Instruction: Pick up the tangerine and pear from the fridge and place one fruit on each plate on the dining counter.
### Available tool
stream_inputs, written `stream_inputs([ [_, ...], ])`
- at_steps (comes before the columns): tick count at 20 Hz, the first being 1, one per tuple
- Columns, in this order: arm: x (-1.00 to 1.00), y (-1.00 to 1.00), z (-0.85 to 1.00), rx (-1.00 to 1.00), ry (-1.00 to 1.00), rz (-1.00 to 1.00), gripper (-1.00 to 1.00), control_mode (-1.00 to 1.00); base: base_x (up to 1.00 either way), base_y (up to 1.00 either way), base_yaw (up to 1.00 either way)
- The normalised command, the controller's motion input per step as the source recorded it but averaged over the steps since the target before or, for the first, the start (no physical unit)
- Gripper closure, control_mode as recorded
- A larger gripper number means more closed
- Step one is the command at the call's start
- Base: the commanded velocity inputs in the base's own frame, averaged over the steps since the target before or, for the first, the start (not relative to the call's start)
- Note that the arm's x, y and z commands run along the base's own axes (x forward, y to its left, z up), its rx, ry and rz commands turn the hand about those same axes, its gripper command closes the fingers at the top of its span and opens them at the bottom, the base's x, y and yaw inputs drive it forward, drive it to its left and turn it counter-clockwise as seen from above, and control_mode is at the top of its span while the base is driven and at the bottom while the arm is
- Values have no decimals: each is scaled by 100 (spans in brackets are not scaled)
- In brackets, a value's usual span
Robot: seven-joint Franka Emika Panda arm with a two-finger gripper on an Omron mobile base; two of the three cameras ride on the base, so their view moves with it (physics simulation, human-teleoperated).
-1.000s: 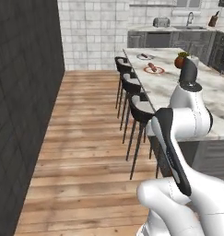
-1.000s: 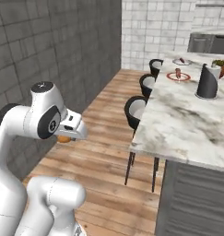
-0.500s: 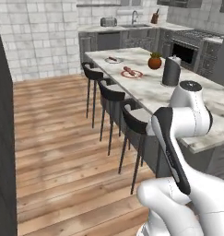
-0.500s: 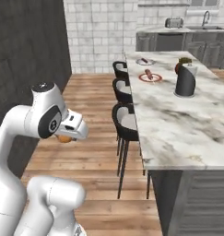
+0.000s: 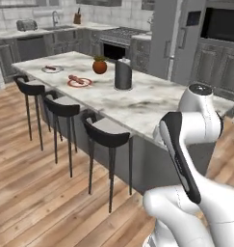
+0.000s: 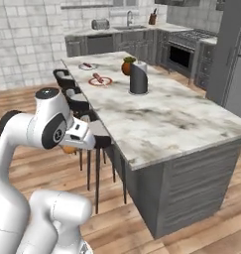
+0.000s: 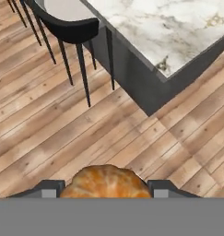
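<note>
Tangerine (image 7: 104, 182) clamped between the two fingertips of the gripper (image 7: 104, 186), whose jaws are closed against its sides; the fruit hangs over the plank floor (image 7: 62, 133), off the corner of the dining counter (image 6: 161, 114) and near a black stool (image 7: 69, 20). In the right base view the fruit shows as an orange patch under the hand. Far along the marble top lie a red-rimmed plate (image 6: 100, 81) and a pale grey plate (image 6: 87, 66), beyond a dark jug (image 6: 139, 78).
</note>
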Motion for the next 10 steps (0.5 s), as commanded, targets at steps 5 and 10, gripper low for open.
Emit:
stream_inputs([
  [5, 0, 0, 0, 0, 0, 0, 100, 100, 18, 94, -55],
  [10, 0, 0, 0, 0, 0, 0, 100, 100, 7, 88, -43],
])
